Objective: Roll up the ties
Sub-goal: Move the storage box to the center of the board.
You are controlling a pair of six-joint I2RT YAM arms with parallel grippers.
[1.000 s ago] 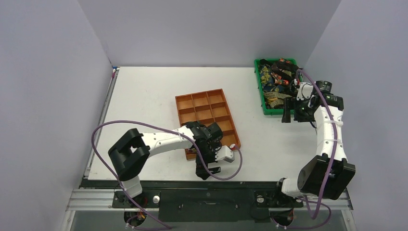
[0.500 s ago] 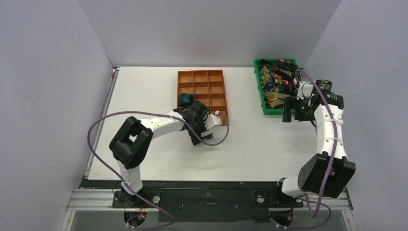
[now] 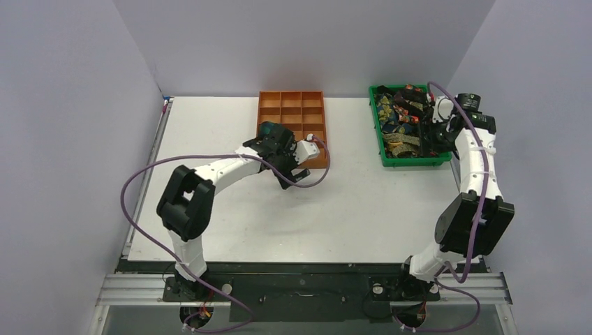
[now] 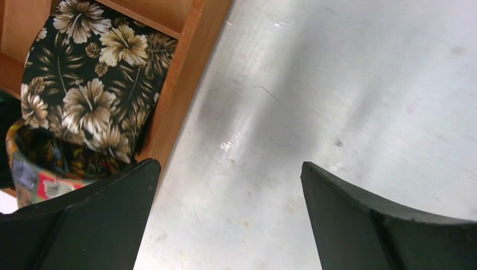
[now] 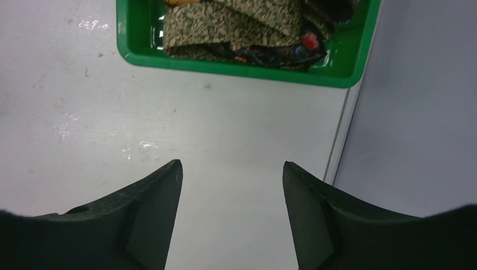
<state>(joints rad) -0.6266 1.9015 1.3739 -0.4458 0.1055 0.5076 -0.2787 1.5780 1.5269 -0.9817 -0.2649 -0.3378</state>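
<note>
On the matte white bench (image 3: 363, 209), a glossy green plastic bin (image 5: 236, 68) is set at the far right corner. The loose ties (image 5: 225, 22), olive-gold speckled fabric over darker patterned pieces, are heaped in it, just ahead of the right gripper (image 5: 232, 164), whose jaws are spread over bare bench, nothing between them. An orange partitioned tray (image 4: 185, 73) is placed mid-bench at the far edge. A coiled tie (image 4: 90, 95), black with cream hibiscus flowers, is seated in an edge compartment, just beside the left gripper (image 4: 228, 166), likewise spread and empty.

White table (image 3: 363, 202) with orange tray (image 3: 292, 93), green bin (image 3: 415, 162)
</note>
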